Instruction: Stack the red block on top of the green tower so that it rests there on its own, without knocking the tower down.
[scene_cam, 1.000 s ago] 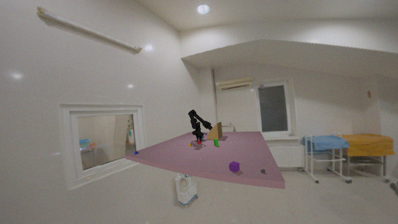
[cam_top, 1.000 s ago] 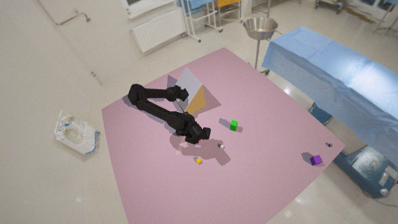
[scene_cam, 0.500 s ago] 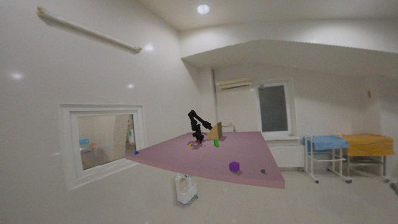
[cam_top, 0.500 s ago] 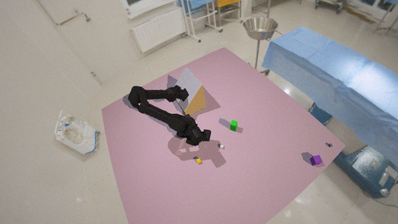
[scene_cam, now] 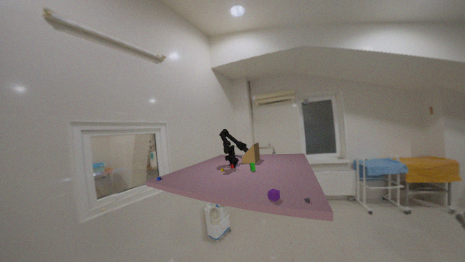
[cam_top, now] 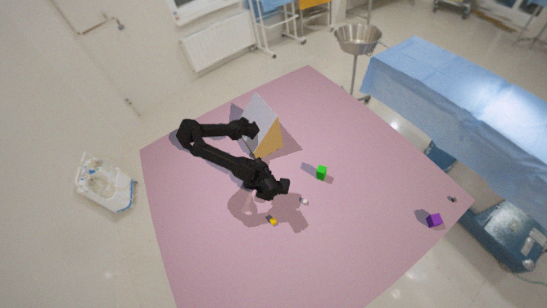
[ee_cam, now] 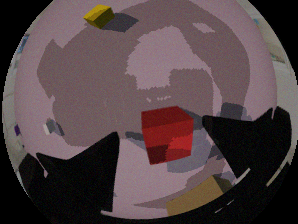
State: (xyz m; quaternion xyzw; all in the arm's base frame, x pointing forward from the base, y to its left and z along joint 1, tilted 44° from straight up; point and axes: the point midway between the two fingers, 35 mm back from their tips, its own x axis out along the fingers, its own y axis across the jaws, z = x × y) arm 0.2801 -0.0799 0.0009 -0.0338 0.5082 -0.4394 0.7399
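The red block (scene_cam: 232,166) (ee_cam: 167,137) sits on the pink table (cam_top: 217,262) (scene_cam: 216,189) under the arm. My gripper (scene_cam: 232,164) (ee_cam: 162,128) is open, pointing down over the red block. In the wrist view the block shows between the two wide-apart fingers, with gaps on both sides, wider on the left. The arm hides the red block in the top view. The green tower (cam_top: 321,173) (scene_cam: 253,167) stands upright, apart from the gripper, to its right in the top and exterior views. It does not show in the wrist view.
A tan and grey wedge (cam_top: 270,141) (scene_cam: 252,157) (ee_cam: 196,197) stands behind the gripper. A yellow block (cam_top: 273,221) (scene_cam: 222,170) (ee_cam: 99,16) and a small white piece (cam_top: 304,201) (scene_cam: 237,171) lie nearby. A purple block (cam_top: 435,220) (scene_cam: 273,195) and a dark piece (cam_top: 452,199) (scene_cam: 307,200) lie near a far corner.
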